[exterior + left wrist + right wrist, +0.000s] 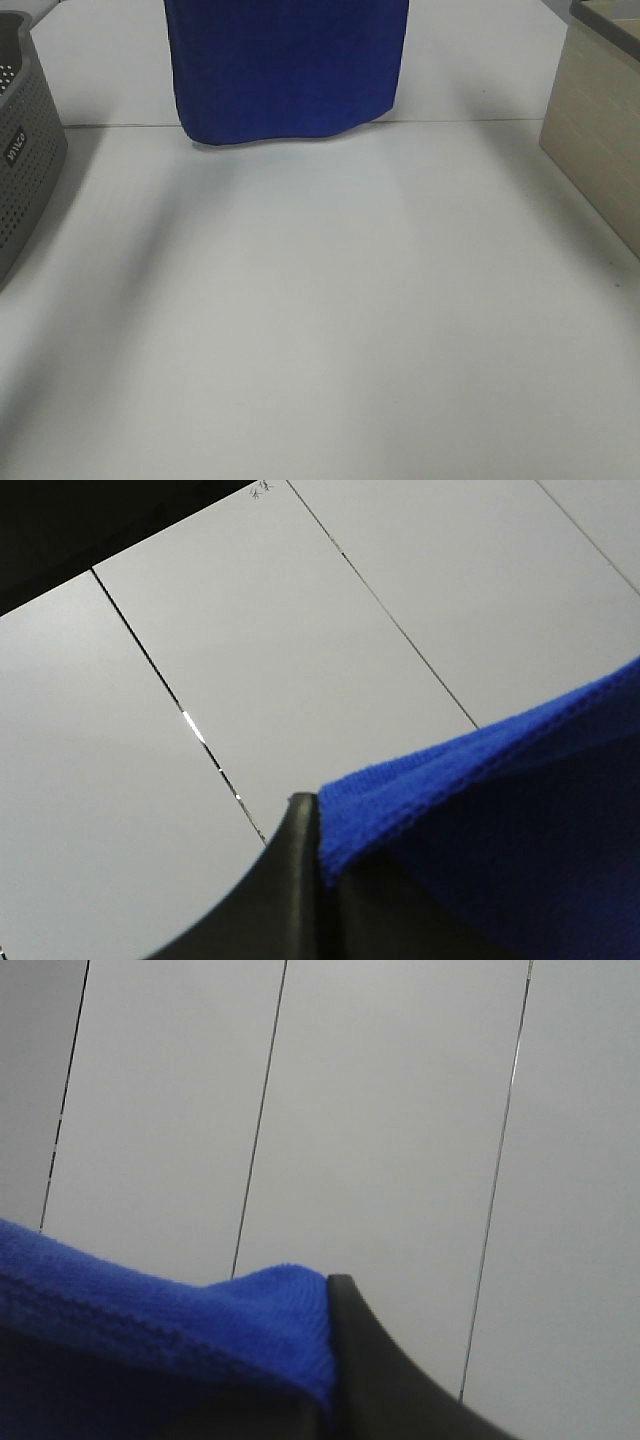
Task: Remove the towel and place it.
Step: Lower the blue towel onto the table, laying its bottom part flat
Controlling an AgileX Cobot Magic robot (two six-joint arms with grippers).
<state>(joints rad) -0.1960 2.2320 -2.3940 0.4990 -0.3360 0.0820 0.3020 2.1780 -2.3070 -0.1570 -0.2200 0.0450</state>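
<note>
The towel (pixel 288 70) hangs as a sheet over the far middle of the worktop (pixel 320 320), top edge running sideways between left pincer (pixel 318 825) and right pincer (pixel 332 1305), both clamped on it.

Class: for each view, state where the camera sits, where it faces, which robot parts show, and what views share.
Exterior high: mounted high, facing down at the table and towel; no robot parts.
Left wrist: on left arm, facing along the left gripper pinching the towel.
Right wrist: on right arm, facing along the right gripper, likewise.
All share the towel.
</note>
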